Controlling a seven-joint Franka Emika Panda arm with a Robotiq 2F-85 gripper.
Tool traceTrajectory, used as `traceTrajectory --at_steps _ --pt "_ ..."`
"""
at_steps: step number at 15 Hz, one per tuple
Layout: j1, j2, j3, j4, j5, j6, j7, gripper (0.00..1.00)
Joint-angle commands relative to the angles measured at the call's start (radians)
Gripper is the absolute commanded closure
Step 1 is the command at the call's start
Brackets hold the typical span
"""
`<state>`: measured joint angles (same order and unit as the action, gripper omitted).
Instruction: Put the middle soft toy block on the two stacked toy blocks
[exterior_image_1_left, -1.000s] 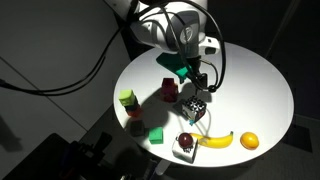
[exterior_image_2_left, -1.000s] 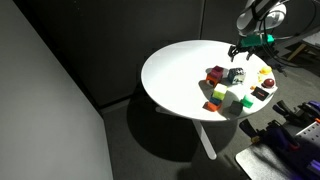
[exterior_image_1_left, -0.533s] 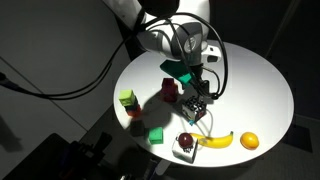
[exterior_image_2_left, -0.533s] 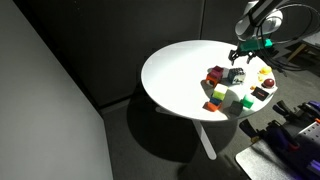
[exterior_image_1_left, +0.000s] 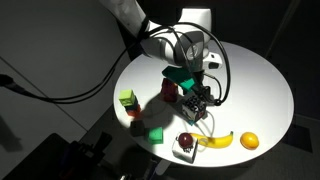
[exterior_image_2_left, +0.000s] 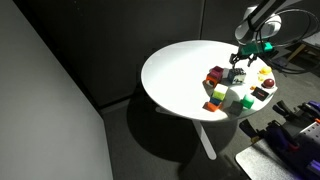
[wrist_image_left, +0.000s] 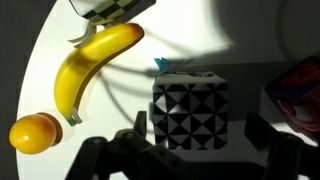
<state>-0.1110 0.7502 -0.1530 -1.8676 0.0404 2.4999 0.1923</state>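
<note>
The black-and-white checkered soft block (wrist_image_left: 190, 110) lies on the round white table, in the middle of the wrist view. My gripper (wrist_image_left: 200, 140) is open, with one finger on each side of the block and a gap at both sides. In both exterior views the gripper (exterior_image_1_left: 198, 98) (exterior_image_2_left: 240, 62) hangs right over the checkered block (exterior_image_1_left: 196, 109), which the fingers partly hide. The magenta cube stacked on the red cube (exterior_image_1_left: 169, 90) (exterior_image_2_left: 215, 75) stands just beside it; its red edge (wrist_image_left: 302, 92) shows at the right of the wrist view.
A banana (exterior_image_1_left: 215, 140) (wrist_image_left: 95, 65) and an orange (exterior_image_1_left: 249, 141) (wrist_image_left: 35, 132) lie near the table's edge. A white block with a dark red round thing (exterior_image_1_left: 185, 146), a green cube (exterior_image_1_left: 156, 135) and a green-topped block (exterior_image_1_left: 127, 100) stand nearby.
The gripper has come down over the checkered block and is still open. The blocks have not moved.
</note>
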Motion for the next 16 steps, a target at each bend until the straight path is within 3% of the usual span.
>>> traceTrajectory --at_steps 1,16 --pt "-0.012 0.033 0.005 0.039 -0.004 0.006 -0.035 0.00" --pt "-0.008 0.138 -0.001 0.126 -0.007 0.042 -0.041 0.00"
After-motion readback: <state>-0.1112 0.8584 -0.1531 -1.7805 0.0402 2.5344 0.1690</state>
